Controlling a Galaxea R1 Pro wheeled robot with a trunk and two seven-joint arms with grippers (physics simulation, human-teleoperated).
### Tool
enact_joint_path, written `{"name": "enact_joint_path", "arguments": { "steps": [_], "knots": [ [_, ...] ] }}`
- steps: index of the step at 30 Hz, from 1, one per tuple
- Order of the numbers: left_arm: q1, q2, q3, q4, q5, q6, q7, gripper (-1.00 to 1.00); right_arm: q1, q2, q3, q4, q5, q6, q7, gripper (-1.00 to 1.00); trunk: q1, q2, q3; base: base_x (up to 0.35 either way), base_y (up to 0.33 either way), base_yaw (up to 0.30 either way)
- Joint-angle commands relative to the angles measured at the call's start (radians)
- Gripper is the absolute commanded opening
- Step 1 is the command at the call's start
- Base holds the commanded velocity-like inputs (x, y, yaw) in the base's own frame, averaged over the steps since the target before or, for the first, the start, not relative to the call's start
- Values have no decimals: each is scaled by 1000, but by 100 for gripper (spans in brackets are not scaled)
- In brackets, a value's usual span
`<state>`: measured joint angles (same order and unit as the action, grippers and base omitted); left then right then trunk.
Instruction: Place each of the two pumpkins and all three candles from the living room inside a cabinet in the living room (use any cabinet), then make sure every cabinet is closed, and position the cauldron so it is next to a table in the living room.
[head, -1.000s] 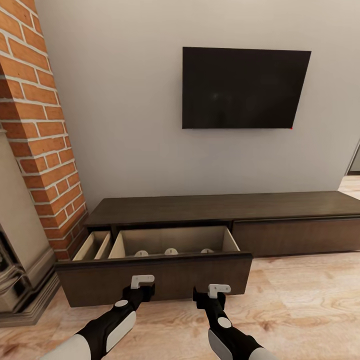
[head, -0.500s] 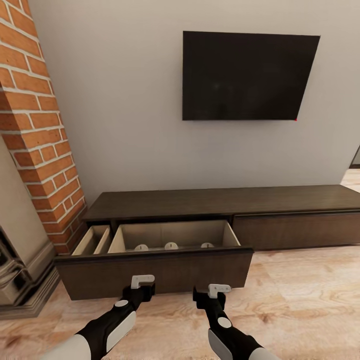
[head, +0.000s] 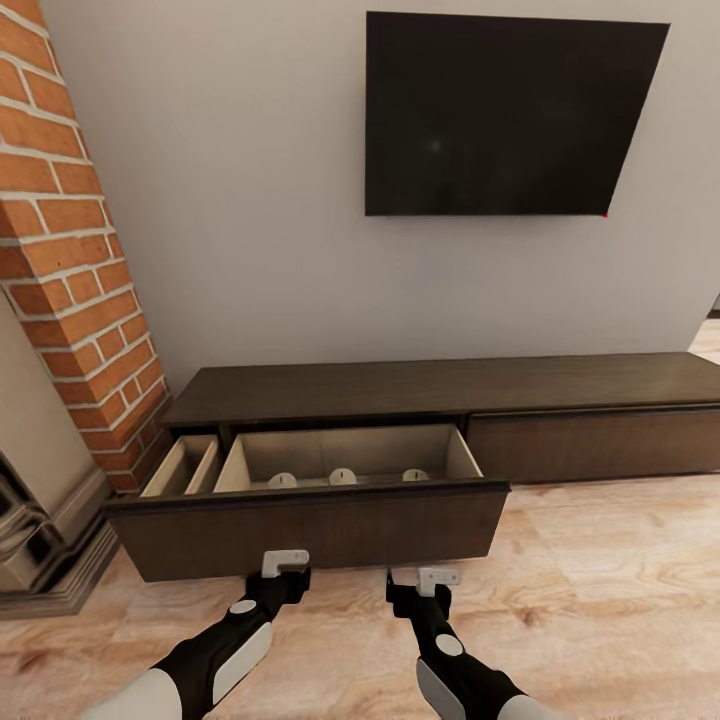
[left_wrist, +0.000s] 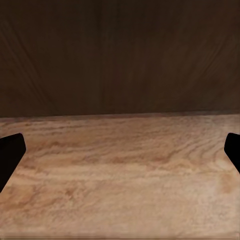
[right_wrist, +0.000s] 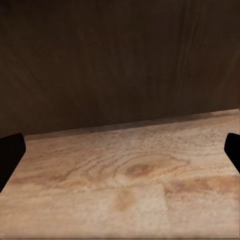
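So L gripper (head: 286, 563) jaws spread wide, empty, just short of cabinet (head: 420, 390) drawer (head: 310, 525) front. Drawer pulled out; 3 candles (head: 343, 477) inside, beyond jaws. R gripper (head: 425, 578) likewise wide, empty, over floor (head: 600, 600).

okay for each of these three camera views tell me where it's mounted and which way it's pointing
Head view: up on the robot's head, facing forward and down at the cabinet, its open drawer and the TV; both forearms show.
Left wrist view: near the left gripper, facing the drawer front; dark fingertips at the edges.
Right wrist view: near the right gripper, likewise.
Shared: drawer front and wood floor.
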<state>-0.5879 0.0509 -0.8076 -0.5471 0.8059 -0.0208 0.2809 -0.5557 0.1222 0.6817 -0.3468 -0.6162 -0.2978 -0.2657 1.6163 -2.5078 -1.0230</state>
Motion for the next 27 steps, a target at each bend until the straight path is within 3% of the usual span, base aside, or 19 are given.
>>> {"name": "enact_joint_path", "arguments": {
  "steps": [1,13,27],
  "knots": [
    [-1,1,-8,-2,8,-2,8,100,-1,-1,9,0,-8,-4,-6,100,0,-1,-5,0,0,0],
    [-1,1,-9,-2,7,-5,10,100,-1,1,7,0,-9,-10,-7,100,0,-1,-5,6,0,0],
    [-1,-2,-8,-1,7,-4,17,100,-2,4,9,0,6,-16,-6,100,0,-1,-5,114,19,0]
  ]
}}
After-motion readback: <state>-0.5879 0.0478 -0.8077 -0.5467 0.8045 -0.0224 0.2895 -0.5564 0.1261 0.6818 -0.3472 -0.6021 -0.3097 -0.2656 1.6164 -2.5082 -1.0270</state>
